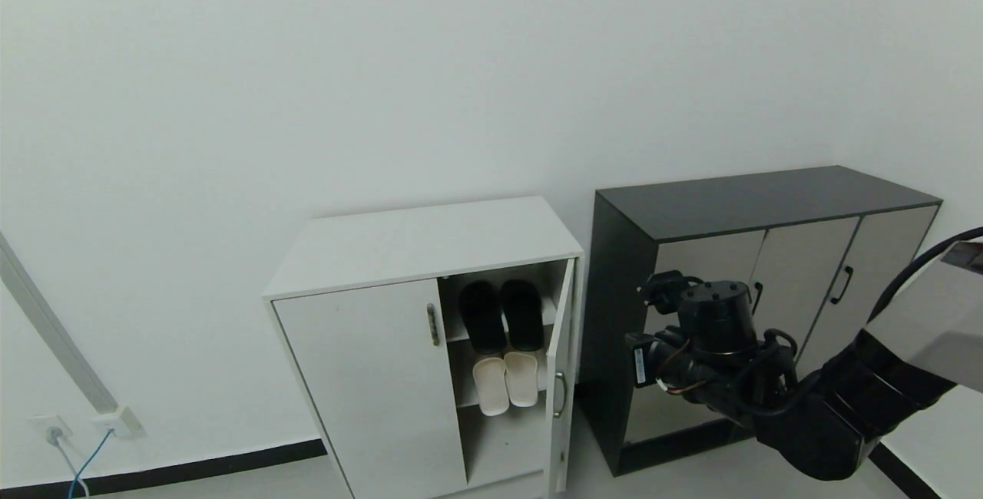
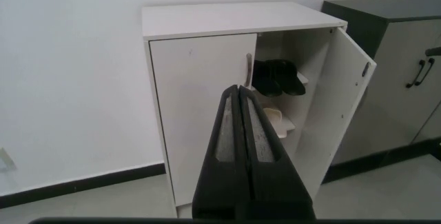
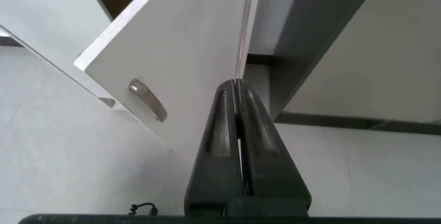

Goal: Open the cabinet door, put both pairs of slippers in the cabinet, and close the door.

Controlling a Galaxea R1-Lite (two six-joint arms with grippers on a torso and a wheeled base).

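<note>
Slippers [image 1: 482, 316] lie front-to-back inside cabinet [image 1: 418, 242] (door [image 1: 561, 376] standing open).

You get bright, even light; soft shade inside the cabinet [image 1: 415, 242]; mirror sheen on the dark cabinet doors [image 1: 799, 269] beyond the right gripper [image 3: 239, 89].

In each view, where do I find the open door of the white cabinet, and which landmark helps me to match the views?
Head view: the open door stands nearly edge-on between the slippers and the dark cabinet.
Left wrist view: the open door shows its inner face beyond the left gripper.
Right wrist view: the open door shows its handle beyond the right gripper.
Shared landmark: the dark cabinet beside it.
</note>
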